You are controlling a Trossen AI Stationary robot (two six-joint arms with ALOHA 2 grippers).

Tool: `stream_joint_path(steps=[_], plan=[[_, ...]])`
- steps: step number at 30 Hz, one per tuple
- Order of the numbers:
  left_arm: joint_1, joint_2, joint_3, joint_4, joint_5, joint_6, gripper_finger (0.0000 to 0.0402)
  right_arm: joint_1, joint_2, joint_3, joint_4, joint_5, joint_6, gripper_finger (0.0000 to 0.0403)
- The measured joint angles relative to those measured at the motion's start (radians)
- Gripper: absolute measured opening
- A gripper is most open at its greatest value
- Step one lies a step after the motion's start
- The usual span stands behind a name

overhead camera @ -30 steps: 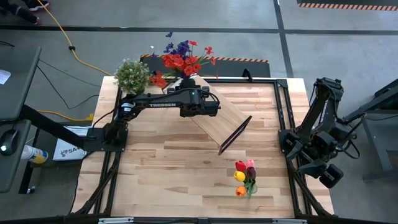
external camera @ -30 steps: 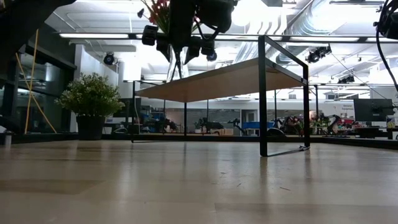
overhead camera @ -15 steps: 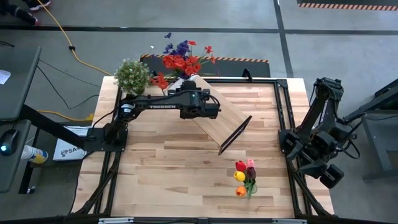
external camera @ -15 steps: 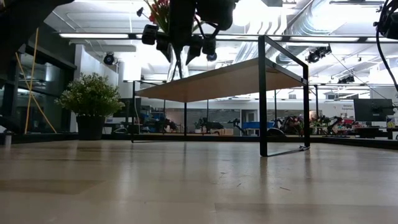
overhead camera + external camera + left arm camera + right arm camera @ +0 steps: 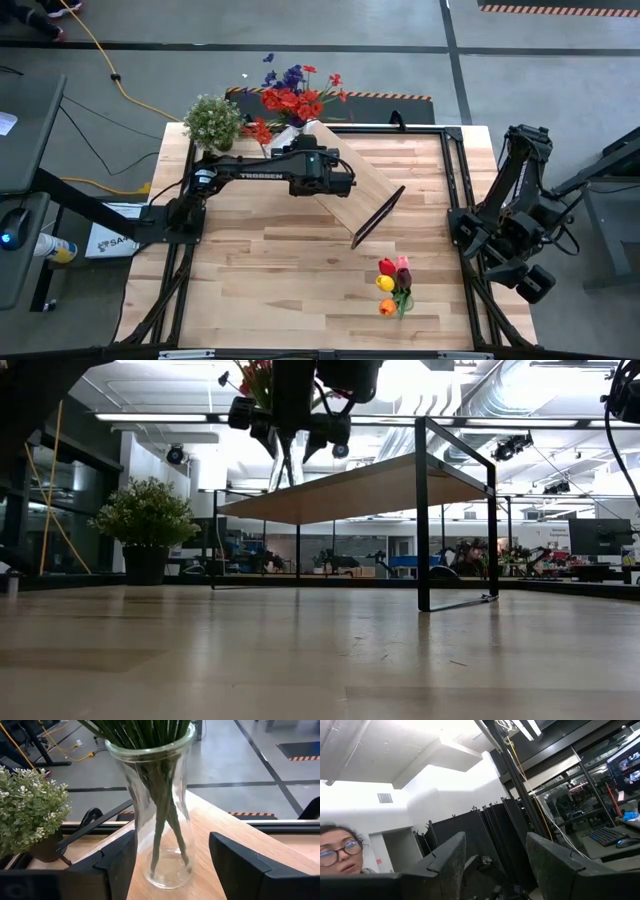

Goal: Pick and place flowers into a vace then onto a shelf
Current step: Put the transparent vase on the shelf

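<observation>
Left gripper [image 5: 170, 862] open, arm outstretched; right gripper [image 5: 495, 865] parted, arm folded.

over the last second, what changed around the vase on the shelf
The left tool opened wider and let go of the glass vase; its fingers now stand clear on either side, and the arm has drawn back slightly toward its base. The vase with the flowers stays upright on the shelf. The tulips on the table and the right arm did not move.

Black jointed arms, white lettering, dark claws
</observation>
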Motion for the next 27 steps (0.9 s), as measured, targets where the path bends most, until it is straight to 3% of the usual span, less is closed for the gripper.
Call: stream_joint_path(steps=[14,27], plan=[[-0.066,0.000,0.000,0.000,-0.010,0.037,0.0299,0.000,0.000,0.000,0.000,-0.010,0.002,0.0200],[-0.207,-0.005,0.001,0.000,-0.042,0.064,0.0299,0.000,0.000,0.000,0.000,-0.042,0.028,0.0200]])
